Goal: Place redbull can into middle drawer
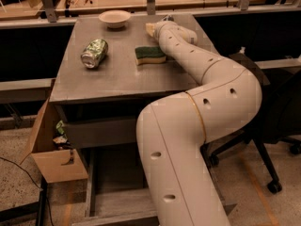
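My gripper (151,29) is at the far end of the grey cabinet top (117,79), behind the green sponge (149,55) and right of the white bowl (114,18). My arm runs from the lower middle of the view up to it. The redbull can is out of view; the wrist may hide it. The middle drawer (110,175) stands pulled open below the cabinet top, its flat bottom partly hidden by my arm.
A fat green-and-white can (94,53) lies on its side on the left of the top. An open cardboard box (51,149) stands left of the cabinet. A black office chair (275,121) is on the right. Wooden desks stand behind.
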Motion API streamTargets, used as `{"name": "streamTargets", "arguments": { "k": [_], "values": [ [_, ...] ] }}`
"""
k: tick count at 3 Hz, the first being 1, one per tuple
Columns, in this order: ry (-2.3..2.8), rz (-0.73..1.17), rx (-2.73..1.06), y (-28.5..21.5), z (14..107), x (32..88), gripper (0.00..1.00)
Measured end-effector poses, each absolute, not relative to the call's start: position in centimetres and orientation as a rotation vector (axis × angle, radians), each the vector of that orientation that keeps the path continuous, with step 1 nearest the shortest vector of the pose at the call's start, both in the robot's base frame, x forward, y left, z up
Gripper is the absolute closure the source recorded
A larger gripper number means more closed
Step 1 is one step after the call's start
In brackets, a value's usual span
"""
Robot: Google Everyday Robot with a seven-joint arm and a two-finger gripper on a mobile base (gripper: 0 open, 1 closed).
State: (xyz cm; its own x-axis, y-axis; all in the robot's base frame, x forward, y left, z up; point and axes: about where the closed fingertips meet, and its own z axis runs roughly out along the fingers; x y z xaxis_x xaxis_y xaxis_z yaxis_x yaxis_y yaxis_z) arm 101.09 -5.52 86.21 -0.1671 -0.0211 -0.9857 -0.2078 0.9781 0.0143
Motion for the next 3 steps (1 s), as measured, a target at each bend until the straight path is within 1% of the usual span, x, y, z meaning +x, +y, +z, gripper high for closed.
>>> {"name": "streamTargets", "arguments": {
  "k": [2, 3],
  "values": [
    [1.761, 0.172, -0.218, -3.4, 86.1, 102.2, 0.88],
    [1.749, 0.195, -0.279, -3.7, 89.2, 101.4, 1.0]
  ]
}}
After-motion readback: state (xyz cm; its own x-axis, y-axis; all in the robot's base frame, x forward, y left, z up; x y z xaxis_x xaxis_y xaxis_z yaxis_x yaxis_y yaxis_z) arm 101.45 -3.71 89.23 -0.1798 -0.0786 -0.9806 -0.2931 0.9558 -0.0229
